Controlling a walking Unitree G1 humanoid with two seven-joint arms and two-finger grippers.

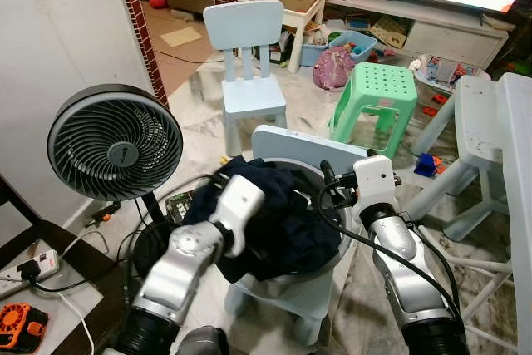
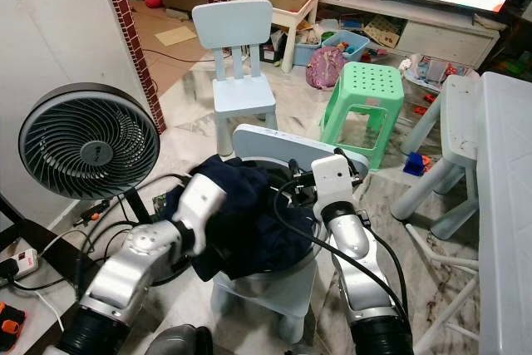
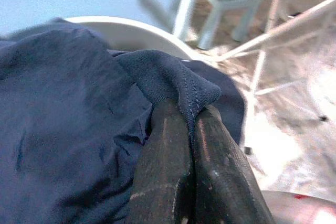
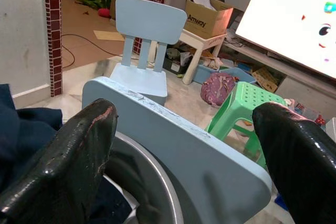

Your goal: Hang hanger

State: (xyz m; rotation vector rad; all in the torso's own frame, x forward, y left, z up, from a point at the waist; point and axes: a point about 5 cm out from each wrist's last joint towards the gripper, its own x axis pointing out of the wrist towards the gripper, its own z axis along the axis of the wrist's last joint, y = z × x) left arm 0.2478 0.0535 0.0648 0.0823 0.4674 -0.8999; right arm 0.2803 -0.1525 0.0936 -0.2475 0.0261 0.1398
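While no hanger can be made out, a dark navy garment (image 1: 274, 214) lies heaped in a metal basin (image 2: 291, 268) on a pale blue chair (image 1: 291, 143). Pinched between the closed fingers (image 3: 173, 182) of the left gripper (image 3: 191, 129) is a fold of that cloth. At the basin's right rim the right gripper (image 4: 184, 145) hangs with fingers (image 4: 68, 156) spread wide, holding nothing. A black fan (image 1: 115, 143) stands left of the basin; a second blue chair (image 1: 248, 64) and a green stool (image 1: 374, 93) stand beyond.
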